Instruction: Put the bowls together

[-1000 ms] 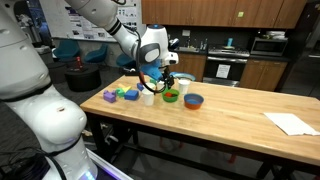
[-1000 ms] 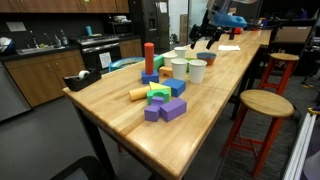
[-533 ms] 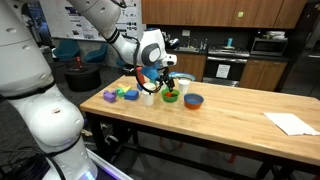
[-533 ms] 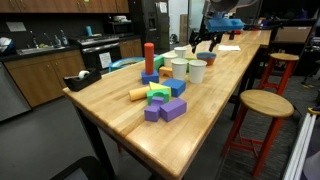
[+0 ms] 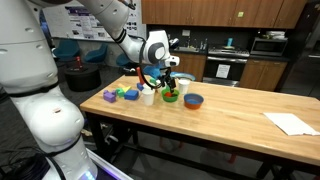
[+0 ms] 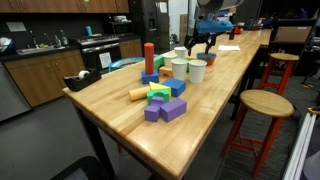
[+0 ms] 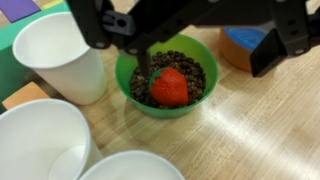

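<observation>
Green bowl (image 5: 171,96) is sitting mid-table, just left of the blue bowl (image 5: 193,100), with the gripper (image 5: 165,82) hovering over it, probably lining up a pick.

From the table's end, white cups (image 6: 188,69) are mostly hiding the green bowl; the gripper (image 6: 200,47) is hanging beyond them.

The wrist view is showing jaws spread wide, empty, straddling the green bowl (image 7: 167,75), which is carrying a red fruit (image 7: 170,86). To the right, the blue bowl seems to be nesting in the orange bowl (image 7: 240,52).

Wooden table (image 5: 235,108), bowls (image 5: 193,100), white cups (image 6: 197,70), blocks (image 6: 166,108), paper (image 5: 292,123)
</observation>
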### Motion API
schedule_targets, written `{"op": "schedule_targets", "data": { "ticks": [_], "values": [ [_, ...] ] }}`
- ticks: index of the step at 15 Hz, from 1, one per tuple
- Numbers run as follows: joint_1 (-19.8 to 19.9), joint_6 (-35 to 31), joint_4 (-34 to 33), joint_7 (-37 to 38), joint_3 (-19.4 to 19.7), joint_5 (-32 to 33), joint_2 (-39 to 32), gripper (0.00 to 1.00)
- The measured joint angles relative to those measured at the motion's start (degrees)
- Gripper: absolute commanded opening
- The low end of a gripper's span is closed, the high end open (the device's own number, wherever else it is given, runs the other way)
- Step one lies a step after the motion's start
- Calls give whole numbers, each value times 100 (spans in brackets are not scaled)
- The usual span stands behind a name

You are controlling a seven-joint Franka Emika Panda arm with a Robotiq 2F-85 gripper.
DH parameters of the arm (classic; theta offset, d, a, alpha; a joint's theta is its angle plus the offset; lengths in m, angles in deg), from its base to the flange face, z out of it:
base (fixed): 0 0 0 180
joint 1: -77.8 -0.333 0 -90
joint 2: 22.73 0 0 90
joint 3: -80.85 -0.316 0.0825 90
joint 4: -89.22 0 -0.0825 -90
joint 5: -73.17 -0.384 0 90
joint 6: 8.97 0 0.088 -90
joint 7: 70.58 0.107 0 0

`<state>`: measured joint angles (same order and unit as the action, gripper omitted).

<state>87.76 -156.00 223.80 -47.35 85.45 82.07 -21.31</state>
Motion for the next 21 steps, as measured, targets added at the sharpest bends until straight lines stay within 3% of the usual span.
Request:
{"op": "schedule_targets", "data": {
  "ticks": [7, 18, 20, 21],
  "values": [
    [-16, 256, -679, -11, 171, -645, -759, 100],
    [-15, 336, -885, -358, 325, -1368, -1156, 100],
    [-15, 355, -917, -361, 325, -1368, -1197, 90],
    [-15, 363, -937, -361, 325, -1369, -1223, 73]
  ]
}}
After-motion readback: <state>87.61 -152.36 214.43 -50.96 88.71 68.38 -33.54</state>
